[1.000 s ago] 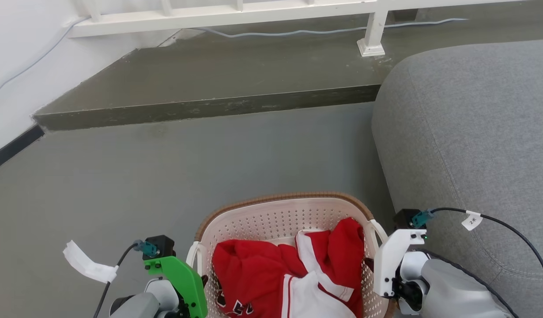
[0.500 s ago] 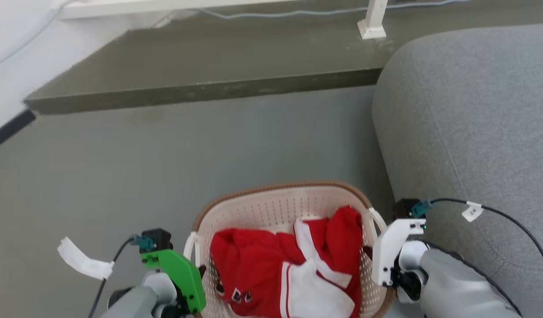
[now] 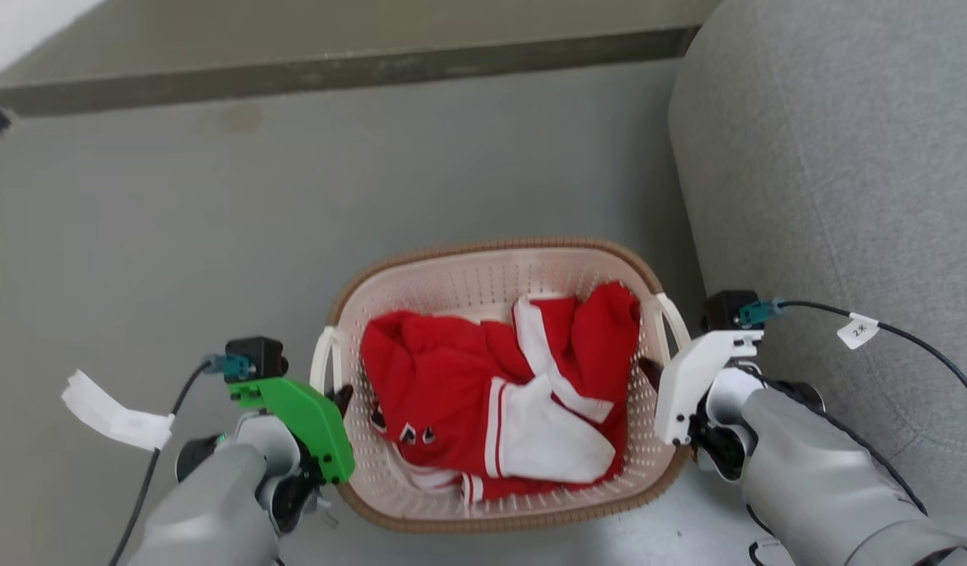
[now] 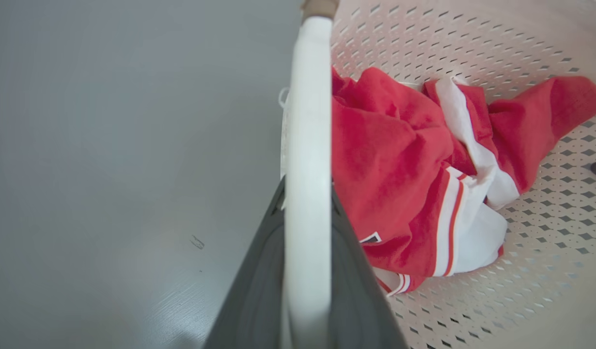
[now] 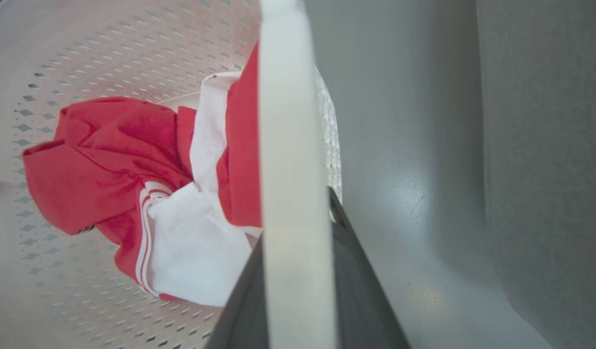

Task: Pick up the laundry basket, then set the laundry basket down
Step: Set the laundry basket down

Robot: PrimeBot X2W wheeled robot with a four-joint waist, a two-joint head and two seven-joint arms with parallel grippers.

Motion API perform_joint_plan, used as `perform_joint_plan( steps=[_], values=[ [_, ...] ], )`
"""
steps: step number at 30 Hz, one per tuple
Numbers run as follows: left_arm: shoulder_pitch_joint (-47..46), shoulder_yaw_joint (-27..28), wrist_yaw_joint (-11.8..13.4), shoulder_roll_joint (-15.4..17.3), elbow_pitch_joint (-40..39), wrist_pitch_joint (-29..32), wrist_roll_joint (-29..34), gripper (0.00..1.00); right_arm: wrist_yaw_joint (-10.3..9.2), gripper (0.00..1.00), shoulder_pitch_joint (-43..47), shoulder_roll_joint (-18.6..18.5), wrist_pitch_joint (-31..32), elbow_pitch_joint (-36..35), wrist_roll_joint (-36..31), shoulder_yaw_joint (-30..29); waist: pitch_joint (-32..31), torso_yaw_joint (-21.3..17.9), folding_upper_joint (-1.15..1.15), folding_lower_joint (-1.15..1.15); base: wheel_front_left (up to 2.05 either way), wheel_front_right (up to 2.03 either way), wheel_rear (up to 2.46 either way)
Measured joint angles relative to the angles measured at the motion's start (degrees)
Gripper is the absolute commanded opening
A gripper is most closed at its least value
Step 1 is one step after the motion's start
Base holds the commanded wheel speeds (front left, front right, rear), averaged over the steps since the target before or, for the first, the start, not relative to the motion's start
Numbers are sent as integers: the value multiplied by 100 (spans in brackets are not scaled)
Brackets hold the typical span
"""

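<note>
The laundry basket [image 3: 483, 253], cream-white and perforated with a brown woven rim, sits low in the middle of the head view, between my two arms. A red and white garment [image 3: 499, 393] lies inside it. My left gripper [image 3: 338, 397] is shut on the left white loop handle [image 4: 305, 121], which runs between its dark fingers [image 4: 259, 271]. On the other side my right gripper [image 3: 648, 369] is shut on the right handle [image 5: 288, 145], its fingers [image 5: 361, 281] on either side of it. I cannot tell whether the basket is off the floor.
A grey sofa [image 3: 829, 157] stands close on the right of the basket, almost touching my right arm. Grey floor [image 3: 177, 220] spreads to the left and ahead. A raised dark step [image 3: 295, 67] crosses the far side.
The camera has tilted down, so the step and sofa slid up the picture. The basket shows more fully and higher in view. Both grippers keep their hold on the handles.
</note>
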Motion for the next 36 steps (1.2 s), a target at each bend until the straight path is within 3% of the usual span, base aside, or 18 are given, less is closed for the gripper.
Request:
perform_joint_plan(
  steps=[19,36],
  values=[
    [-871,35,-1,123,-108,-595,181,0,5,0,-755,12,-843,-1,-100,-102,1449,16,0,0,0,0,0],
    [-1616,85,-2,278,-186,-901,256,0,5,0,-1544,20,-1201,-11,-197,-87,2699,49,0,1,0,0,0]
  ],
)
